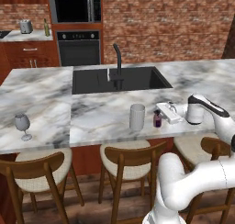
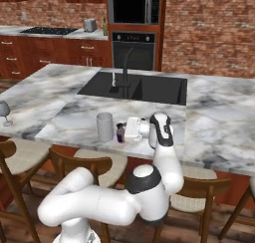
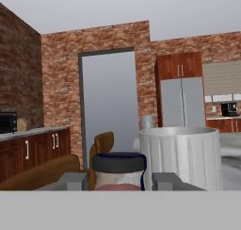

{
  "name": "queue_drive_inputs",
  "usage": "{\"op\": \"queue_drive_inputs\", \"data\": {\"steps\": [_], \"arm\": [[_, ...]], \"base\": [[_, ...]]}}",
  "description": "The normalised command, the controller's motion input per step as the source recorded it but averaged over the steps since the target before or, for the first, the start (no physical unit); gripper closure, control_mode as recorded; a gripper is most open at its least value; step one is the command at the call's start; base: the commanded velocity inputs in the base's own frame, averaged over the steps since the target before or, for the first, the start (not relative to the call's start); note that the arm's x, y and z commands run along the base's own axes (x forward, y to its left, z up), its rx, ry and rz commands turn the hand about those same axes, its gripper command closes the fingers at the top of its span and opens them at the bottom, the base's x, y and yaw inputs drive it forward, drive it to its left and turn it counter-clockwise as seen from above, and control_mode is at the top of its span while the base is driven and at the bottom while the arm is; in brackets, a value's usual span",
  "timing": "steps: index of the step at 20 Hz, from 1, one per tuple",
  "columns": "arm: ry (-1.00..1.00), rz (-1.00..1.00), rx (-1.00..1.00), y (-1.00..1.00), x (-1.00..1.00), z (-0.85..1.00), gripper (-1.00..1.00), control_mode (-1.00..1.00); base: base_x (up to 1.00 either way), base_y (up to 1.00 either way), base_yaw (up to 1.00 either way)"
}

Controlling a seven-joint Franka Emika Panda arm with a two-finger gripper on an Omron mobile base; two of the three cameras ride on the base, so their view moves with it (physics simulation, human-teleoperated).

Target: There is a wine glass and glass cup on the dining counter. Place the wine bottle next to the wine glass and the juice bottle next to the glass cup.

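my hand open around the juice bottle beside the glass cup

nearest me, my hand (image 1: 161, 114) lies level over the bench (image 1: 41, 87) edge, its fingers (image 3: 70, 181) open around the juice bottle (image 1: 157, 119), which stands low on the marble with its cap (image 3: 118, 162) between them; i judge it small, light, stiff and rather slick, best held on the body below the cap. just beside it stands the glass cup (image 1: 137, 116), fragile and easy to knock, so any sideways slip would strike it. stools (image 1: 125, 162) sit under the edge. beyond lie the sink (image 1: 119, 79) and faucet (image 1: 117, 64). the wine glass (image 1: 22, 125) stands well apart at the left end, and the wine bottle (image 1: 46, 28) by the toaster (image 1: 25, 26) on the far worktop
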Motion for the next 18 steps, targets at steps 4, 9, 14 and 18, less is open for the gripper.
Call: {"op": "queue_drive_inputs", "data": {"steps": [4,9,14,18], "arm": [[-0.01,0.0,-0.11,0.0,0.09,-0.21,-1.0,-1.0],[-0.07,0.0,-0.11,0.0,0.0,0.02,-1.0,-1.0],[-0.04,0.0,-0.09,0.0,0.01,0.09,-1.0,-1.0],[-0.06,0.0,-0.01,0.03,-0.18,0.92,-1.0,-1.0]], "base": [[0.0,0.0,0.0],[0.0,0.0,0.0],[0.0,0.0,0.0],[0.0,0.0,0.0]]}}
